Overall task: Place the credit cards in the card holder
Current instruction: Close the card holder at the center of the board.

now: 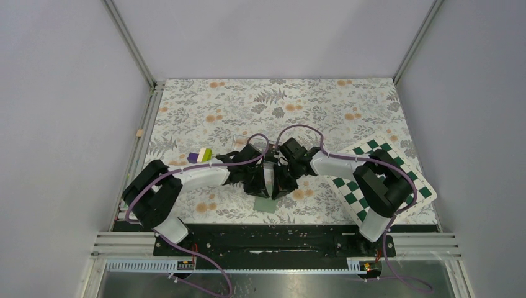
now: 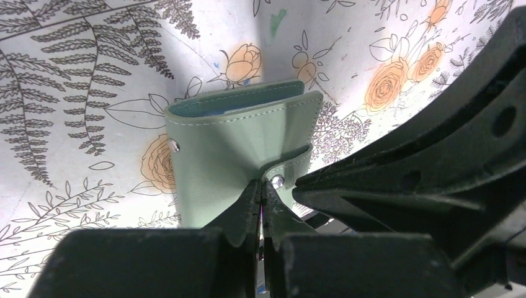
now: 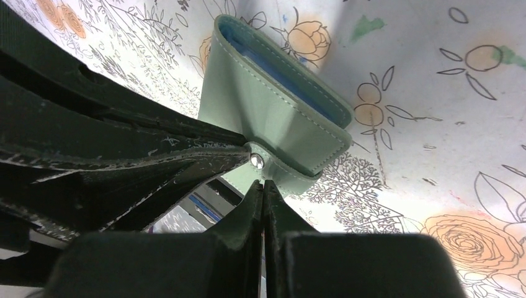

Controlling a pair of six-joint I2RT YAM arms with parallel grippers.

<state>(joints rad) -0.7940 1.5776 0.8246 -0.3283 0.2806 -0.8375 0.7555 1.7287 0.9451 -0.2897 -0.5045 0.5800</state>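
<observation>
The sage-green card holder (image 2: 229,149) is folded, with its blue-grey inner pockets (image 3: 291,81) showing at the top edge. My left gripper (image 2: 263,186) is shut on its lower edge, beside the snap tab (image 2: 278,180). My right gripper (image 3: 263,184) is shut on the end of the snap tab (image 3: 255,161) from the other side. In the top view both grippers (image 1: 265,184) (image 1: 280,184) meet at the table's middle front, with a corner of the card holder (image 1: 268,203) below them. No black credit cards are in view.
A green-and-white chequered board (image 1: 356,186) lies under the right arm at the right. A small purple, white and yellow object (image 1: 200,155) sits just behind the left arm. The floral table cover (image 1: 279,105) stretches behind the grippers.
</observation>
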